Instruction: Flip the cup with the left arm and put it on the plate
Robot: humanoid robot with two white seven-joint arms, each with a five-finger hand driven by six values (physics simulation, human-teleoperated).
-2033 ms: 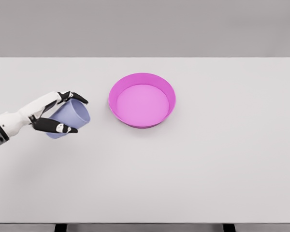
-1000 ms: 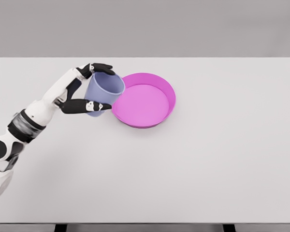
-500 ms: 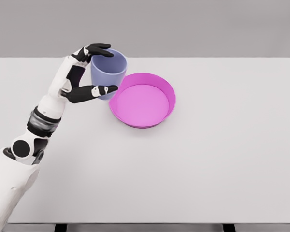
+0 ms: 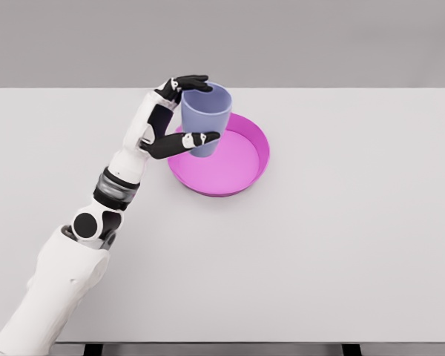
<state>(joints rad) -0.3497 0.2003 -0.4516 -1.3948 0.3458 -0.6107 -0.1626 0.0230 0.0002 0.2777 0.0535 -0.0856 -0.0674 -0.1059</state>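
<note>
Lavender cup (image 4: pixel 205 117) sits upright in the left robot hand (image 4: pixel 172 119), fingers closed around it, above the pink plate (image 4: pixel 245 174).

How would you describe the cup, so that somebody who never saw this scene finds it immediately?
Look at the wide white table and find the round pink plate near its middle. Over the plate's left edge, the left hand holds a lavender cup upright, its opening upward. It is the only purple-blue object here.
</note>
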